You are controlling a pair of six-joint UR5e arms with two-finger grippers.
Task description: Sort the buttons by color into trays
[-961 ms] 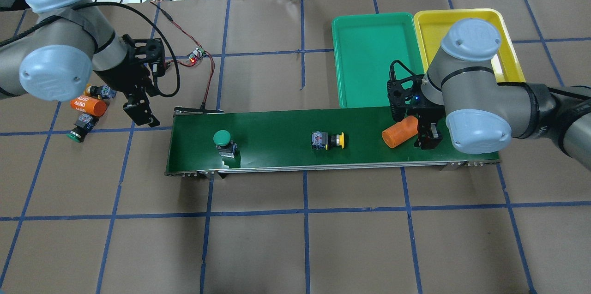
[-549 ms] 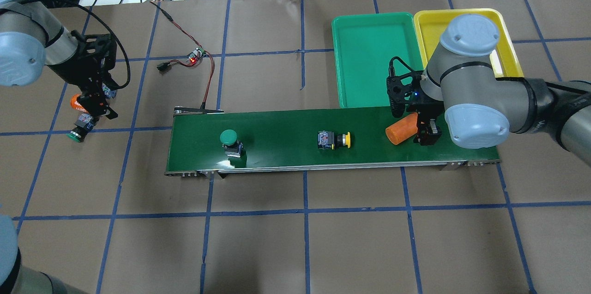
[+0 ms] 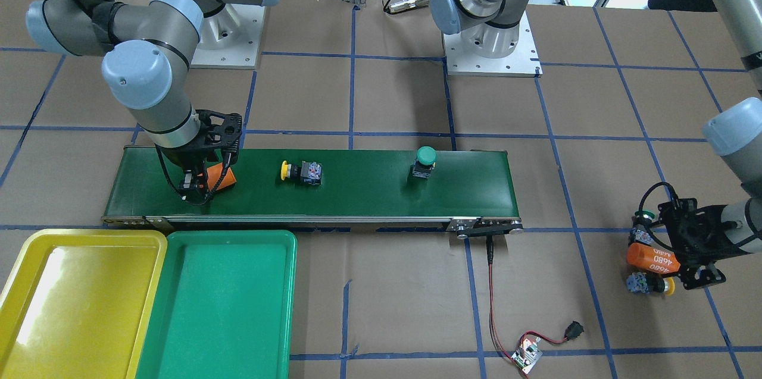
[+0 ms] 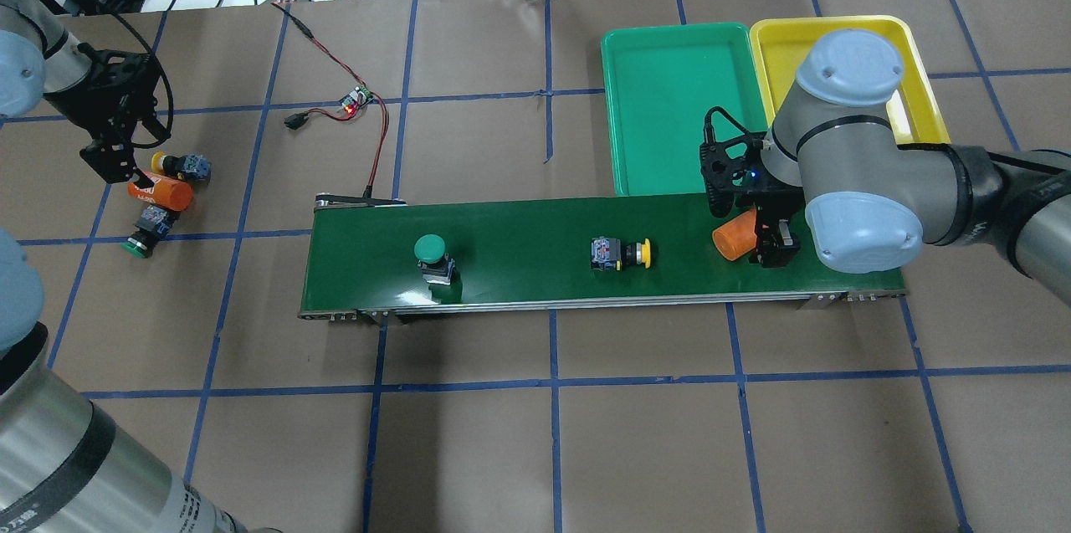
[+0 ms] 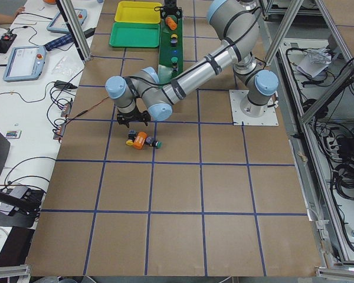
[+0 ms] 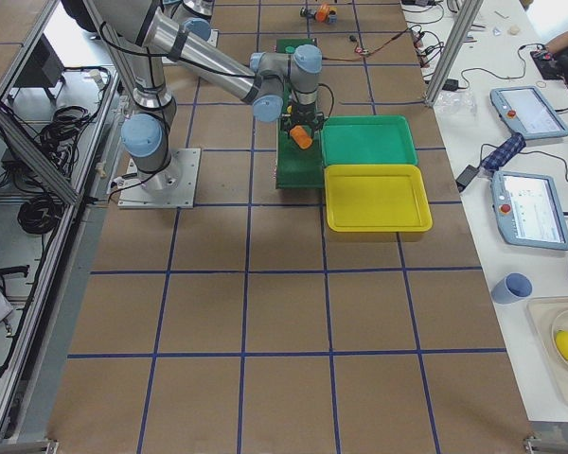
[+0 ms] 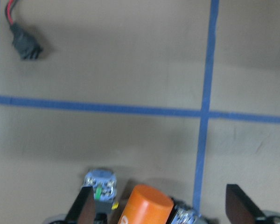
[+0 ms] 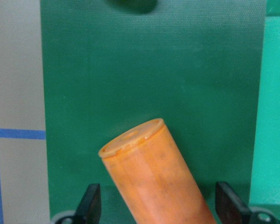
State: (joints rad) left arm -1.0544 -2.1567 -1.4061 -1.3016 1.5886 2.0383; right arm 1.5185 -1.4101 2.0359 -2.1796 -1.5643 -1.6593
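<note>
I have the long green conveyor belt (image 4: 535, 219) across the middle of the table. The green tray (image 4: 669, 115) and yellow tray (image 4: 782, 39) lie side by side just beyond its right end.

My right gripper (image 8: 159, 207) sits low over that end of the belt. Its jaws are apart, and the first orange cylinder (image 8: 154, 172) lies tilted between them.

My left gripper (image 7: 161, 212) hangs off the belt at the table's left. Its jaws are spread too, above the second orange cylinder (image 4: 159, 194), marked 4680. The loose yellow button (image 4: 180, 167) lies just beyond that cylinder and the loose green button (image 4: 146, 233) just nearer me, both on the paper.

On the belt, the upright green button (image 4: 433, 255) stands toward the left end. The tipped yellow button (image 4: 619, 253) lies near the middle, cap toward the right gripper.

A small circuit board (image 4: 356, 98) with red wires sits beyond the belt's left end.
</note>
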